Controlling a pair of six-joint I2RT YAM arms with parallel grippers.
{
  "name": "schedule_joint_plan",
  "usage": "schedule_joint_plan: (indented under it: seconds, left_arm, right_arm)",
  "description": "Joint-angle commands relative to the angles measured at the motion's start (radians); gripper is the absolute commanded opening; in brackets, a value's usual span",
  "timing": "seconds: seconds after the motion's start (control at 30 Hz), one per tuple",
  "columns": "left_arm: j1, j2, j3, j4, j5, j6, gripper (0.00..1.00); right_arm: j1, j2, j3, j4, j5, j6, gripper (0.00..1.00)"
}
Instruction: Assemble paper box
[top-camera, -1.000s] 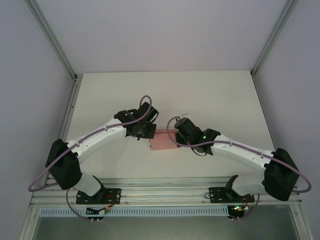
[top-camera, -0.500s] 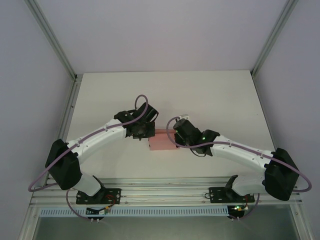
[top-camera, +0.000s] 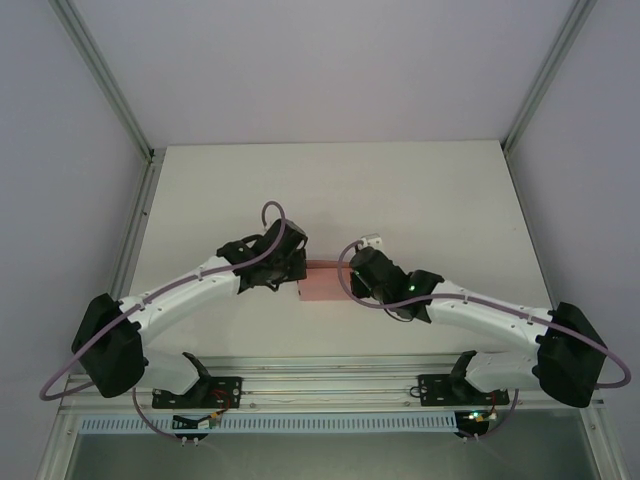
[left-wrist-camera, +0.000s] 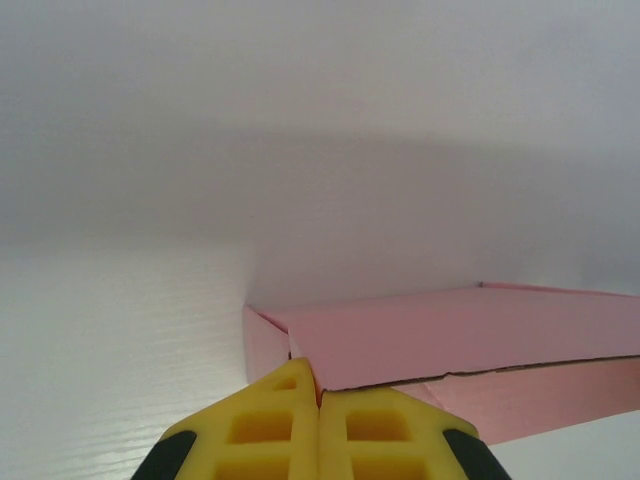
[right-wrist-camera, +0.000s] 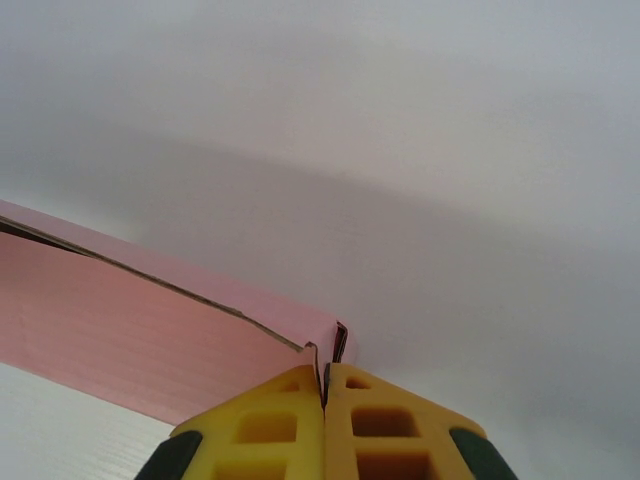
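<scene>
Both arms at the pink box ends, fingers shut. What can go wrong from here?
1. The flat pink card box shows a dark gap along its lid seam; end pressure may spring it open.
2. The shut yellow left fingers and right fingers sit at opposite end corners; uneven pushing might dent the thin card or skid it across the white table.
</scene>
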Motion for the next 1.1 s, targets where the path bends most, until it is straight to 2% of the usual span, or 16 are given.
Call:
schedule_joint_plan:
  seconds: [0.0, 0.27, 0.5, 0.63, 0.87, 1.03, 1.07]
  left_arm:
    - [-0.039, 0.035, -0.068, -0.158, 0.053, -0.01, 0.0]
    - [-0.102, 0.017, -0.143, -0.225, 0.015, -0.021, 0.0]
    - [-0.169, -0.016, -0.278, -0.109, -0.009, -0.094, 0.0]
    - [-0.187, 0.006, -0.324, -0.068, -0.061, -0.097, 0.0]
    - [-0.19, 0.037, -0.334, -0.027, -0.048, -0.085, 0.0]
    - [-0.19, -0.024, -0.288, -0.036, -0.035, -0.07, 0.0]
    - [-0.19, -0.04, -0.272, -0.046, -0.039, -0.068, 0.05]
  right_arm:
    - [0.02, -0.009, -0.027, 0.006, -0.021, 0.019, 0.0]
    - [0.044, -0.04, -0.104, 0.046, 0.02, 0.03, 0.0]
    - [0.078, -0.048, -0.176, 0.122, 0.005, 0.031, 0.0]
    - [0.085, -0.039, -0.212, 0.153, 0.018, 0.039, 0.0]
    - [0.102, -0.042, -0.286, 0.215, -0.002, 0.044, 0.0]
    - [0.104, -0.017, -0.277, 0.179, -0.007, 0.062, 0.0]
    - [0.107, -0.011, -0.29, 0.194, -0.017, 0.063, 0.0]
